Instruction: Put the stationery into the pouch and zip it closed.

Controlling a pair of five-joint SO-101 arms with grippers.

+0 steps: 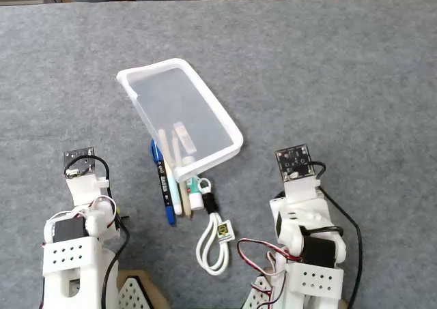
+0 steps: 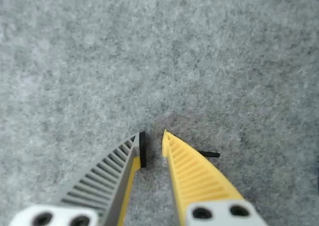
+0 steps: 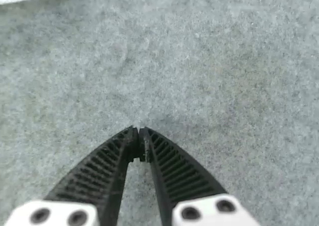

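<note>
Pouch (image 1: 164,91): laid near the middle of the desk (image 1: 341,70), its mouth turned to the near edge. It is judged soft, light and slippery, and best pinned at the white rim.
Pens (image 1: 166,186): lodged halfway in the mouth, ends sticking out. They are judged stiff, light and apt to roll, and best taken at the bare barrels.
Cord (image 1: 213,244): looped just beside the pens.
Left gripper (image 2: 153,146): tips parted by a narrow gap, nothing held.
Right gripper (image 3: 138,143): clenched, empty.

overhead looks down; wrist cameras behind left hand (image 2: 153,138), right hand (image 3: 138,132).
</note>
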